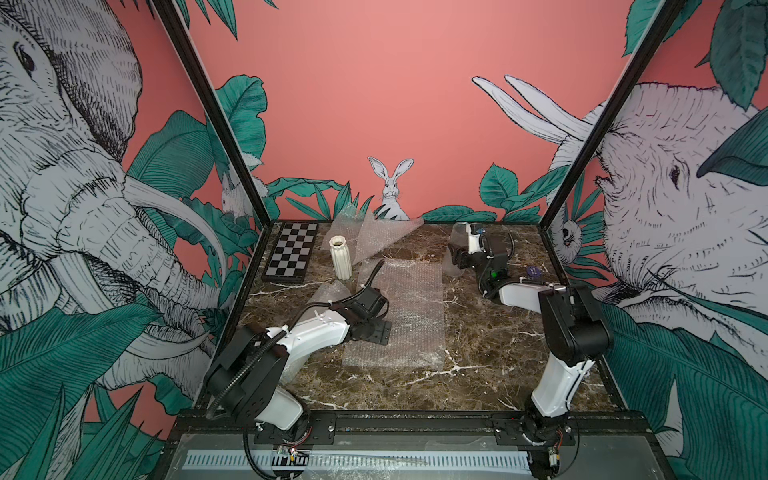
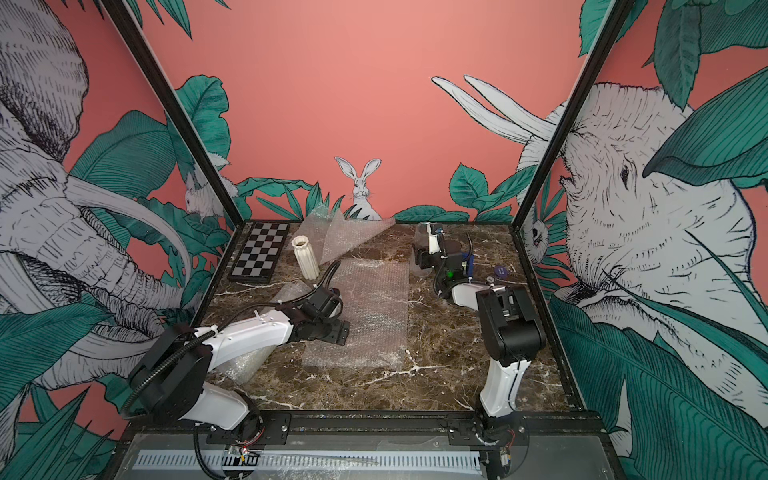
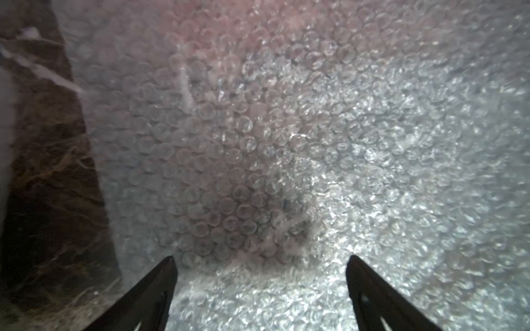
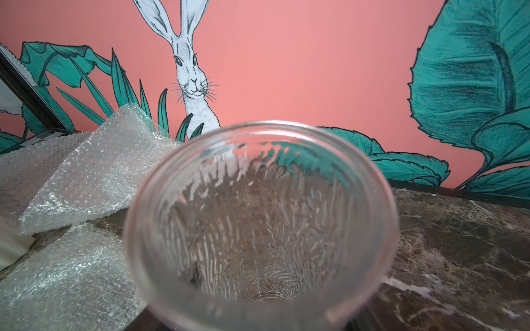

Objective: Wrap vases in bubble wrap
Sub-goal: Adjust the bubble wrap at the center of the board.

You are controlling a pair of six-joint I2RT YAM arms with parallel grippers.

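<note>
At the far left lies a chequered board (image 1: 291, 251), and just beside it a white fluted vase (image 1: 340, 257) stands upright. More crumpled sheets (image 1: 374, 232) are heaped behind it. In the middle of the marble table (image 1: 478, 332) a bubble wrap sheet (image 1: 411, 299) lies flat. The left gripper (image 3: 261, 257) hangs low over it, jaws spread wide and nothing between them. To the far right, the right gripper (image 1: 457, 255) is right up against the glass vase (image 4: 160, 183). I cannot tell whether its jaws are clamped on it.
</note>
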